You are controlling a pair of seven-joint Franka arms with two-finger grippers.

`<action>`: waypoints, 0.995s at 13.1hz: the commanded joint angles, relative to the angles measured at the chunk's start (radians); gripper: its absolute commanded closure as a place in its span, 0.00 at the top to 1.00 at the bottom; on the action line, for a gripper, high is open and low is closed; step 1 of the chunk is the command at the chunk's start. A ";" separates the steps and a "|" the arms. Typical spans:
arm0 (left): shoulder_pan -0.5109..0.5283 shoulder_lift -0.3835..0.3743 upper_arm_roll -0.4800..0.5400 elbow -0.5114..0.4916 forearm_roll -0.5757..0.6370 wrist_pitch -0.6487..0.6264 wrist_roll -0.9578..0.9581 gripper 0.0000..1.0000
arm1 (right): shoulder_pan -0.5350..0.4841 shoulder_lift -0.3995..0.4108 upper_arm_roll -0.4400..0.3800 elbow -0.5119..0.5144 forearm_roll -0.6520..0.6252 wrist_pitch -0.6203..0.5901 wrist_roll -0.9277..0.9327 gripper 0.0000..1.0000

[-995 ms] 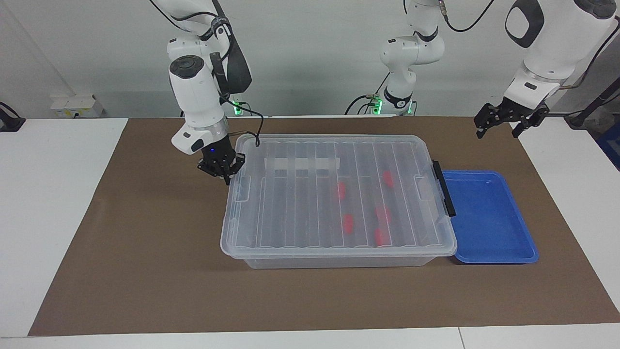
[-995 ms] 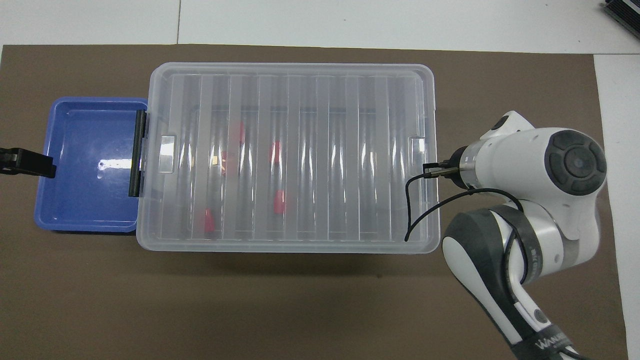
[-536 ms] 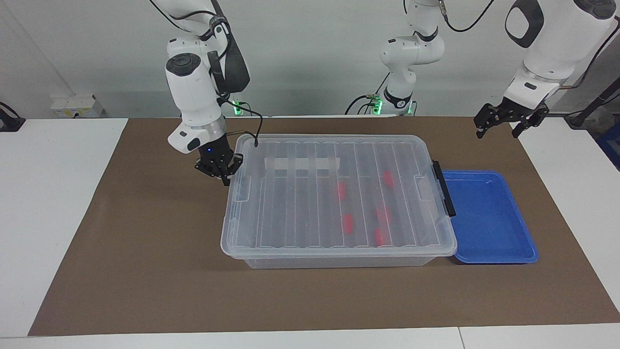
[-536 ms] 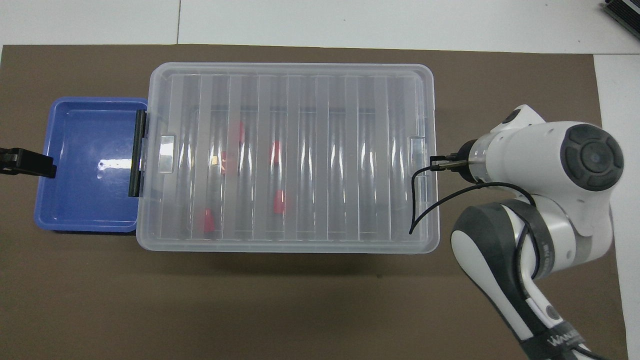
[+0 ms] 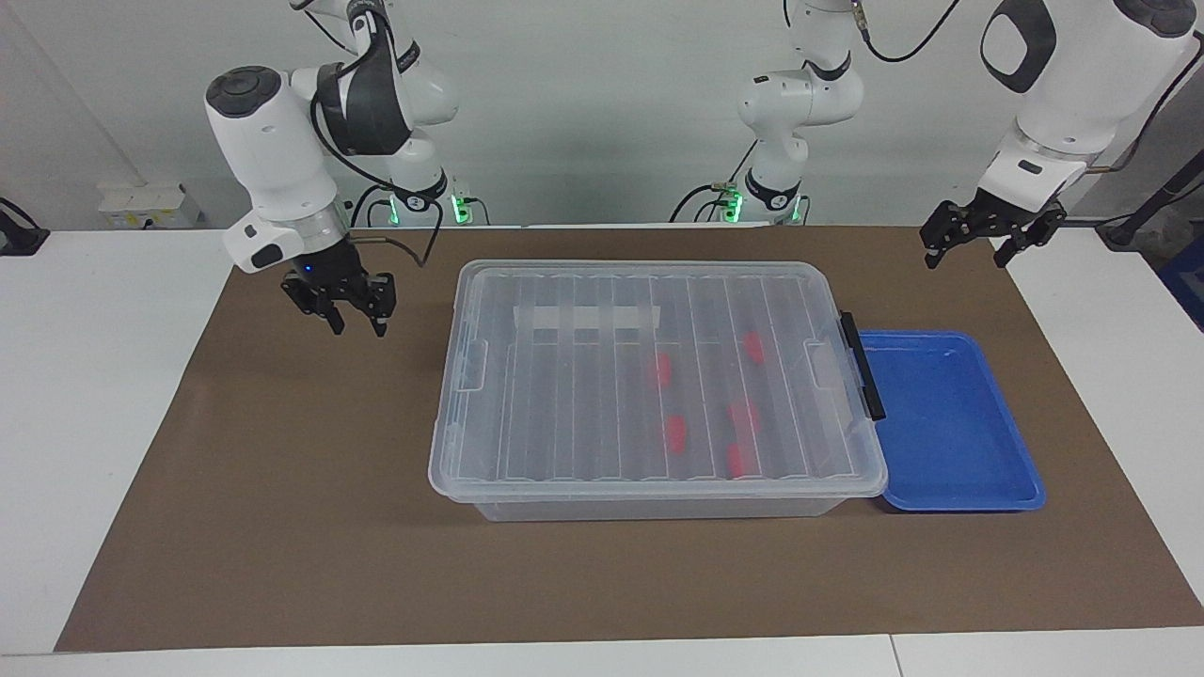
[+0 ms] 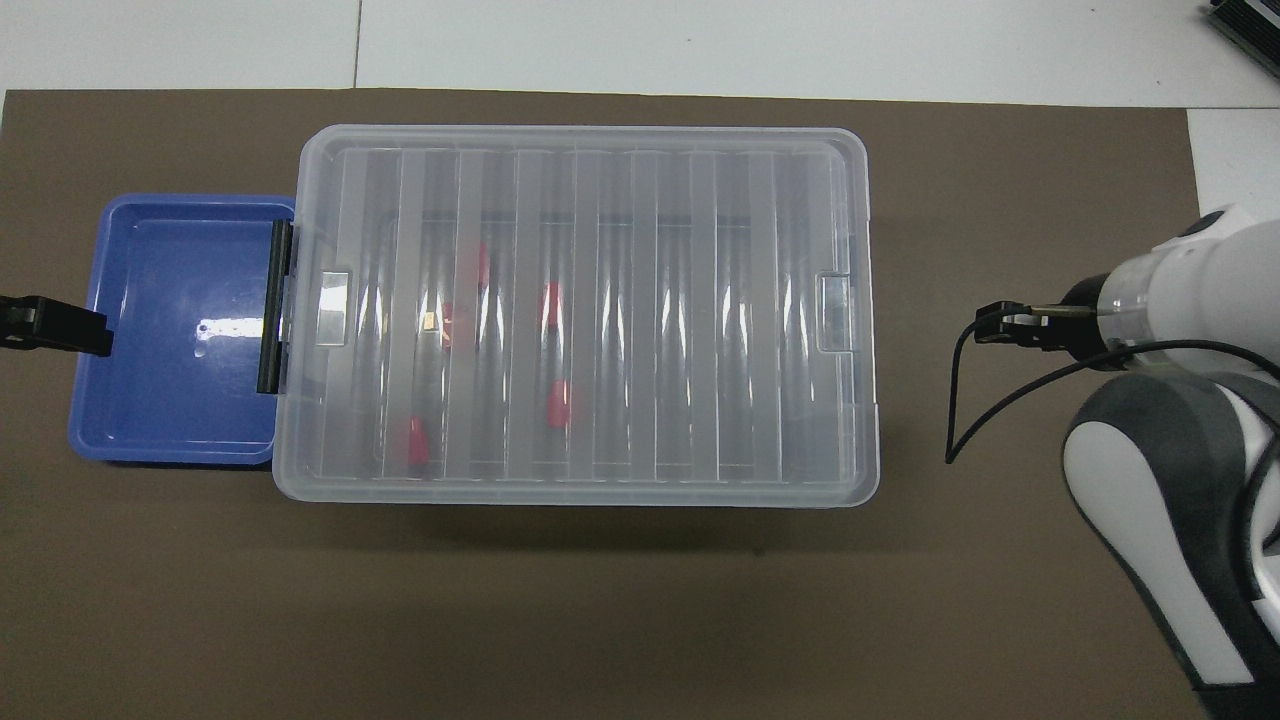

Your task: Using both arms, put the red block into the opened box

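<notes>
Under the ribbed lid of the box (image 5: 658,376), you can see five red blocks (image 5: 663,371) lying toward the left arm's end. Lid sits on, black latch (image 5: 863,367) facing the blue tray (image 5: 950,423). Your right gripper (image 5: 355,320) hangs over bare brown mat (image 5: 282,489) beside the box's unlatched end, fingers apart, empty. Your left gripper (image 5: 974,246) waits raised near the tray, fingers spread, empty.
</notes>
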State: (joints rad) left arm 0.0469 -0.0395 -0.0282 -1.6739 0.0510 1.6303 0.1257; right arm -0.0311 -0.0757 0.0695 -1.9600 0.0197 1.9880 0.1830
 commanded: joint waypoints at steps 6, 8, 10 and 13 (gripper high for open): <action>0.005 -0.031 0.001 -0.038 -0.010 0.023 0.006 1.00 | -0.063 0.102 0.009 0.395 -0.044 -0.352 0.018 1.00; 0.005 -0.031 0.001 -0.038 -0.010 0.023 0.006 1.00 | -0.056 0.110 0.012 0.421 -0.070 -0.385 0.016 1.00; 0.005 -0.031 -0.001 -0.038 -0.010 0.023 0.006 1.00 | -0.056 0.085 0.015 0.400 -0.064 -0.423 0.016 1.00; 0.005 -0.031 0.001 -0.038 -0.010 0.023 0.006 1.00 | -0.056 0.042 0.015 0.339 -0.060 -0.428 0.010 1.00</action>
State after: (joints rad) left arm 0.0469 -0.0395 -0.0282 -1.6742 0.0510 1.6305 0.1257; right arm -0.0836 -0.0002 0.0749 -1.5811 -0.0290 1.5711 0.1830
